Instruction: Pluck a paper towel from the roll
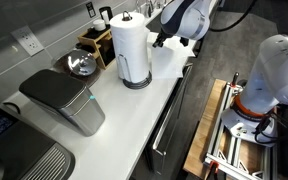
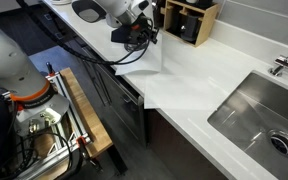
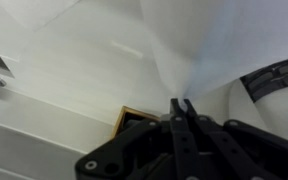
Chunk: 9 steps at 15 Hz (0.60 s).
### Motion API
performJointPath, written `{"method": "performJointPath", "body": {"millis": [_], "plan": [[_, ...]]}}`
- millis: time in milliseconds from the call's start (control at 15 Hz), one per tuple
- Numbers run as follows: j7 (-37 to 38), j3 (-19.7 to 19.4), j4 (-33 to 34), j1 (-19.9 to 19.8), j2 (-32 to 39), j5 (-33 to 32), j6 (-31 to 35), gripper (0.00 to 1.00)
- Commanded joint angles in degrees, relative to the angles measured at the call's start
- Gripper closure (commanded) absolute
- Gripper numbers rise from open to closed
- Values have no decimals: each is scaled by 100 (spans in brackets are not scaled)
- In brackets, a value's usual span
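In an exterior view a white countertop (image 1: 134,112) runs along a grey wall with an outlet (image 1: 27,43). A grey bin-like appliance (image 1: 66,100) sits at the near left. The roll (image 1: 131,48) stands upright farther along, with the claw (image 1: 164,40) just to its right. The sheet is hard to tell from the white counter here.

In an exterior view the counter meets a steel sink (image 2: 234,112) at the right, and a wooden box (image 2: 191,20) stands at the far edge. The roll is hidden behind the arm. The paper towel (image 2: 149,68) hangs limp from the claw, its lower edge near the counter.

In the wrist view the claw's (image 3: 182,103) fingers are pinched tight on the paper towel (image 3: 187,50), which fans away from the tips. The holder's dark base (image 3: 279,80) is cut off at the right.
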Motion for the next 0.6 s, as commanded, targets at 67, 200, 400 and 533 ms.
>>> {"method": "performJointPath", "body": {"millis": [67, 200, 400, 533], "plan": [[192, 938, -122, -904, -509, -97, 169, 94], [237, 1335, -112, -1268, -663, -63, 182, 94], [1082, 1646, -206, -1716, -927, -1058, 283, 94], [720, 1555, 8, -1563, -745, -721, 188, 93]]}}
